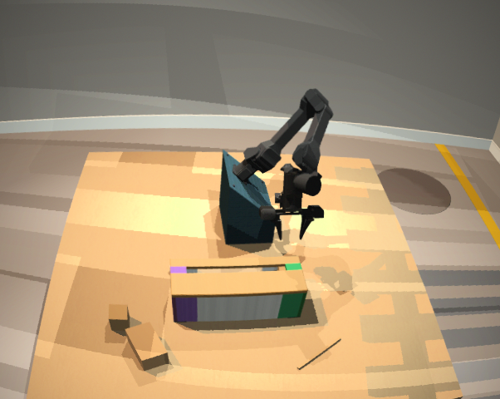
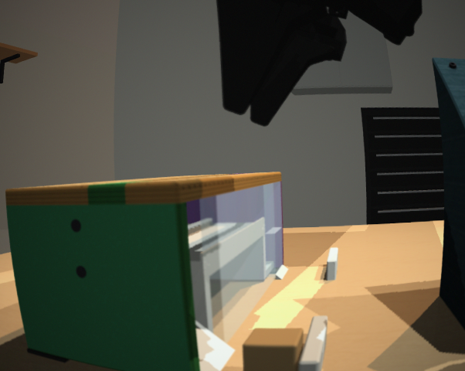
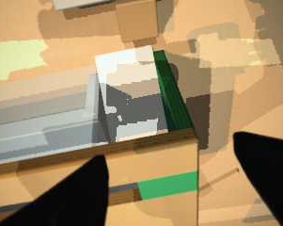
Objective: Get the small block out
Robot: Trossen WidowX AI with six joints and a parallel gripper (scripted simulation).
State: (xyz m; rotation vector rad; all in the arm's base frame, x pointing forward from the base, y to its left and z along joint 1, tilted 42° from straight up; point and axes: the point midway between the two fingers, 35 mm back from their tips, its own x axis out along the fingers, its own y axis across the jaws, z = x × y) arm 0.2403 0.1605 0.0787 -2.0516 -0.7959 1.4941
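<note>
The box (image 1: pixel 237 283) (image 2: pixel 105 279) (image 3: pixel 150 157) has a wooden top, a green end, a purple end and a clear front that faces the arm. The small tan block (image 2: pixel 273 347) (image 3: pixel 137 20) lies on the table outside the box, just off the clear front near the green end. It is hidden behind the box in the top view. My gripper (image 1: pixel 291 233) (image 2: pixel 249 115) (image 3: pixel 169 153) is open and empty. It hangs above the box's green end, well above the block.
A tall blue wedge (image 1: pixel 242 206) (image 2: pixel 460 179) stands close behind the gripper. White stops (image 2: pixel 314 343) (image 2: pixel 331 263) stand on the table by the block. Two tan blocks (image 1: pixel 118 313) (image 1: pixel 147 345) lie at the front left, and a thin rod (image 1: pixel 319 354) at the front right.
</note>
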